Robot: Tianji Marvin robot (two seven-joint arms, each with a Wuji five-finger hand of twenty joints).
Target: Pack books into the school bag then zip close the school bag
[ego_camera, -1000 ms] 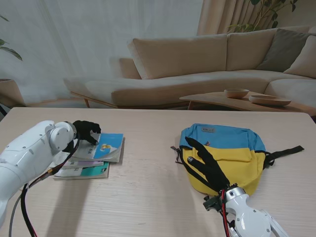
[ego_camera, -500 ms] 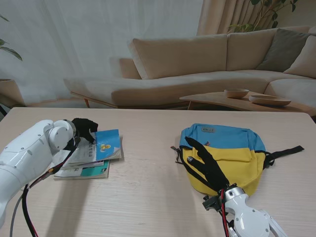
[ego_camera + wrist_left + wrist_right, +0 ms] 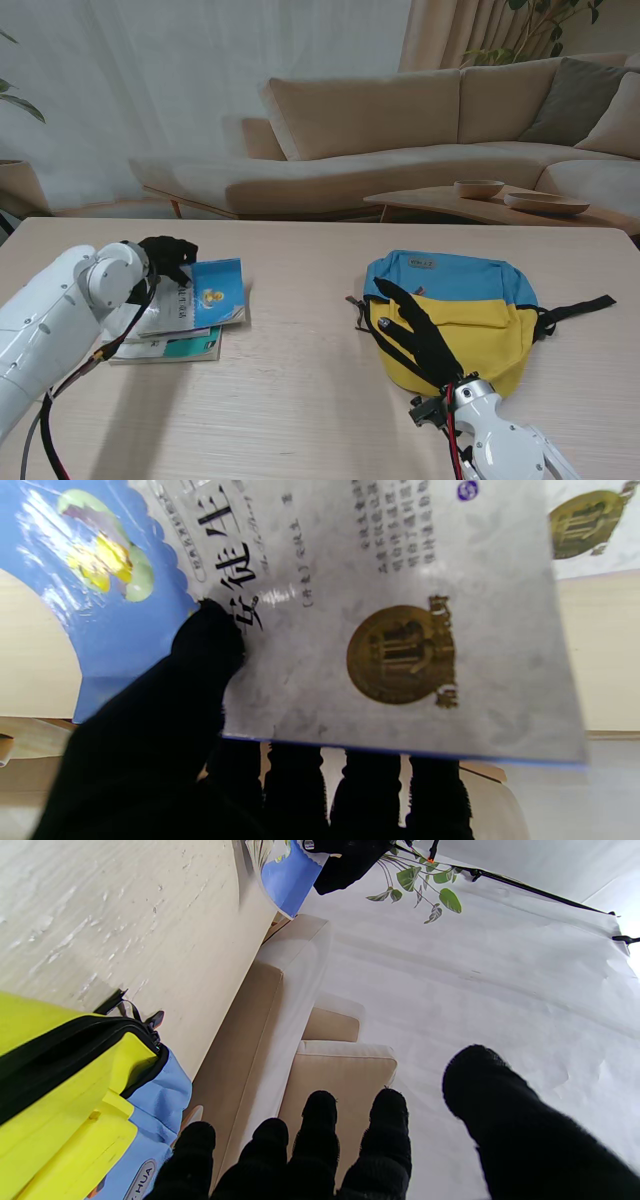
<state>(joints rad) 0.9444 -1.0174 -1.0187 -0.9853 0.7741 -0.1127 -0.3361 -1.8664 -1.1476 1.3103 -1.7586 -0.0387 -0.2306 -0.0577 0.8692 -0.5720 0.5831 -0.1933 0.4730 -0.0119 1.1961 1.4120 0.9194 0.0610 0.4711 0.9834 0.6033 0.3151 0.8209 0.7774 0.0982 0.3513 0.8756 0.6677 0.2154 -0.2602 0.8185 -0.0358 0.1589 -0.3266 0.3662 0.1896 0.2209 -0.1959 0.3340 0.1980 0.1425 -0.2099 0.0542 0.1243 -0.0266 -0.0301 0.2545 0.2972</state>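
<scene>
My left hand [image 3: 168, 258] sits at about nine o'clock on the table [image 3: 300, 390], closed on the top book [image 3: 205, 297] of a small stack. In my left wrist view the thumb [image 3: 200, 650] presses on the grey-and-blue cover [image 3: 380, 605] while the other fingers [image 3: 292, 780] curl under its near edge, so the book is pinched between them and its edge tilts up off the pile. Under it lies a book with a teal cover [image 3: 180, 347], flat on the wood at about eight o'clock from the table's middle.

Toward three o'clock lies the school bag [image 3: 455, 310], blue on its far half and yellow on the half nearer to me, flat on the table with a black strap [image 3: 580, 305] trailing off at three o'clock. My right wrist view shows the dark zipper line [image 3: 75, 1045] along the yellow panel; I cannot tell whether it is parted.

My right hand [image 3: 420, 335] hovers over the yellow part at about five o'clock, fingers [image 3: 320, 1120] spread wide and straight, holding nothing
</scene>
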